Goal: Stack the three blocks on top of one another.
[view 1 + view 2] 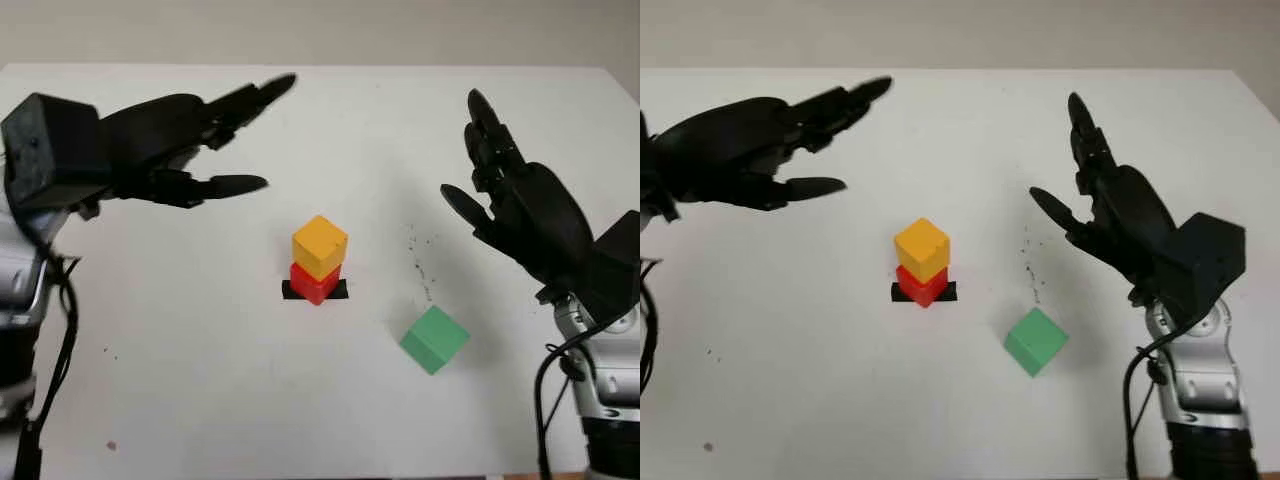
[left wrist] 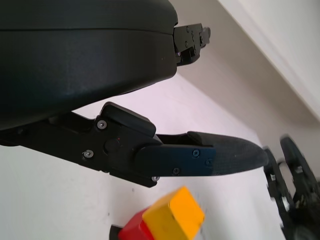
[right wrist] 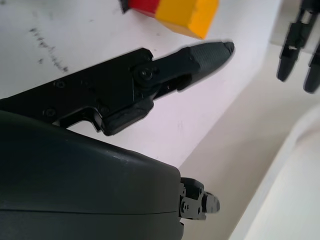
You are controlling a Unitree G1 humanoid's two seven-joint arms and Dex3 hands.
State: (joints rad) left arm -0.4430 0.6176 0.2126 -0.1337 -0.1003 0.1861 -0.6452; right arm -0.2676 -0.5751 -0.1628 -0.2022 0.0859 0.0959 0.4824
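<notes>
The yellow block (image 1: 320, 246) sits on the red block (image 1: 313, 284) at the middle of the table (image 1: 200, 380), turned a little askew on it, and the red one stands on a small black mark (image 1: 339, 290). So two of three are stacked. The green block (image 1: 434, 339) lies alone on the table at about four o'clock from the stack, near it but apart; it is what is left to place, by my judgement. The left hand (image 1: 190, 135) hovers at ten o'clock from the stack, open, holding nothing. The right hand (image 1: 510, 195) is raised at two o'clock, open and empty too. The tabletop is white, with faint dark specks (image 1: 418, 262) between stack and green block. A pale wall (image 1: 320, 30) runs behind the far edge.
</notes>
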